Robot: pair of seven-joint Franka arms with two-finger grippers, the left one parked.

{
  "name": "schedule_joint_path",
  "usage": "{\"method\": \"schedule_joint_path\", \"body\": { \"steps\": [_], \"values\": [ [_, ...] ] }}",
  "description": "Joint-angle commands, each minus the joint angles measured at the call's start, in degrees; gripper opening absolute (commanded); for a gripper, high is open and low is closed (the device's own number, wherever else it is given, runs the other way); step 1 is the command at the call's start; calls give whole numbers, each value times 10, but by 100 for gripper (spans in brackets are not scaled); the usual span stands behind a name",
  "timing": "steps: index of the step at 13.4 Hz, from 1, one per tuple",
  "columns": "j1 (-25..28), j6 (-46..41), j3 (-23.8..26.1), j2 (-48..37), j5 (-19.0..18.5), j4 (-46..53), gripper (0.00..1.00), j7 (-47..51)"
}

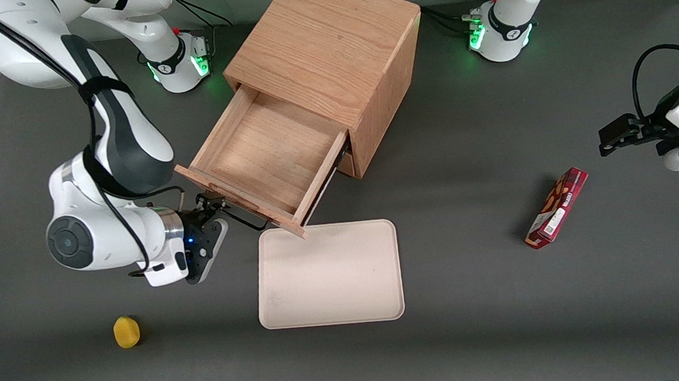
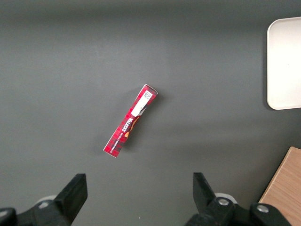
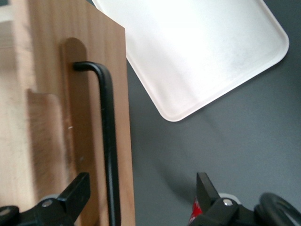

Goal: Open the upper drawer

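The upper drawer (image 1: 265, 154) of the light oak cabinet (image 1: 329, 42) stands pulled far out, and its plain wooden box is empty. Its wood-grain front panel (image 3: 80, 117) carries the long black bar handle (image 1: 246, 219), which also shows in the right wrist view (image 3: 107, 141). My right gripper (image 1: 212, 202) is at the working arm's end of that handle. It is open, with the bar between its spread fingers (image 3: 141, 188) and close to one finger (image 3: 77, 188), touching neither. The lower drawer is almost wholly hidden under the upper one.
A cream tray (image 1: 330, 275) lies on the table just in front of the open drawer, and also shows in the right wrist view (image 3: 197, 52). A small yellow object (image 1: 126, 332) lies near the front camera. A red snack box (image 1: 557, 207) lies toward the parked arm's end.
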Motion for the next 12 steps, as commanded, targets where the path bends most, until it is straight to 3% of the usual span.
{"method": "schedule_joint_path", "body": {
  "steps": [1, 6, 10, 12],
  "values": [
    [5, -51, 0, -34, -7, 38, 100, 36],
    [-2, -125, -12, -202, -13, -36, 100, 253],
    [-3, -164, -43, -271, -22, -128, 100, 289],
    [-2, -125, -71, -340, -22, -229, 100, 334]
  ]
}}
